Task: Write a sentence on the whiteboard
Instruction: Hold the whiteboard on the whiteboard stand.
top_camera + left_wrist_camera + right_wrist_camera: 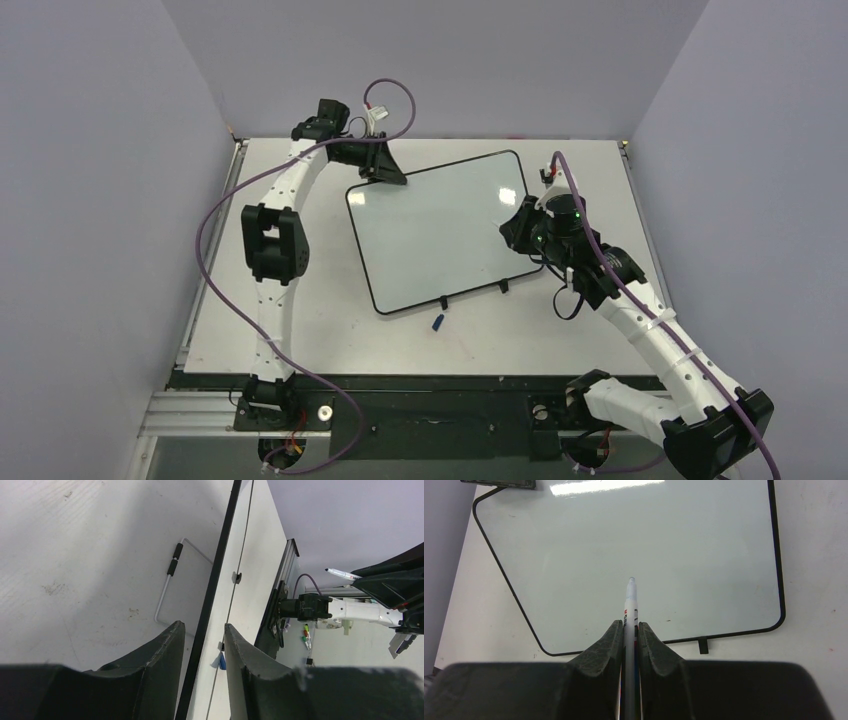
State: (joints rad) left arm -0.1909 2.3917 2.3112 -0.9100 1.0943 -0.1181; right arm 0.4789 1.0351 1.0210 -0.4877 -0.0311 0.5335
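Writing hasn't begun, I'd say: the right pincer (630, 626), low in its frame, pinches a marker (631, 600) over the blank whiteboard (430, 235) mid-frame, the left pincer (385, 168) spread astride its upper-left corner, so next the tip must descend.

the whiteboard (440, 235) stands tilted mid counter (300, 340), its face open from above. the left end effector (388, 172) sits at its far left corner; the right end effector (522, 232), clamped on a marker (631, 597), hangs over the right edge. a small blue piece (438, 322) lies on the counter just off the near rim. walls (100, 200) close in left, right and behind.
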